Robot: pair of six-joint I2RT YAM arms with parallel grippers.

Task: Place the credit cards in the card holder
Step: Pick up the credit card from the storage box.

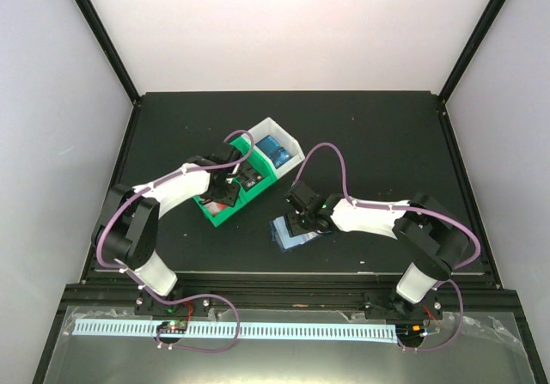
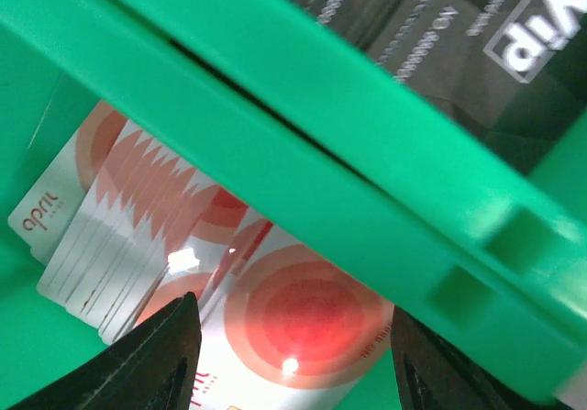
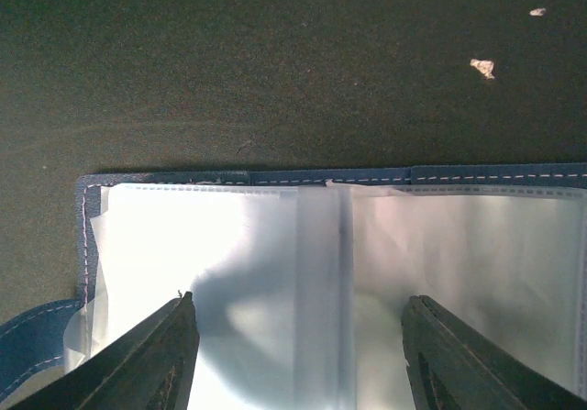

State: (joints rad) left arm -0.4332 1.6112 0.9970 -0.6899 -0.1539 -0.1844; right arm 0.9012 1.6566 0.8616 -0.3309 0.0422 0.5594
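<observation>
Fingers of the left pincer stand apart, empty, just above fanned red-and-white plastic credit cards in the green plastic bin, likely to take one, while the right pincer, also spread, straddles the opened dark blue clear-sleeved card holder beneath, probably pinning it flat.

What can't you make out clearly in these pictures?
- Left wrist: black cards cut off by the top edge and the green bin's divider.
- Right wrist: card holder runs off the bottom and right edges.
- Top: blue contents of the white bin too small to identify.
</observation>
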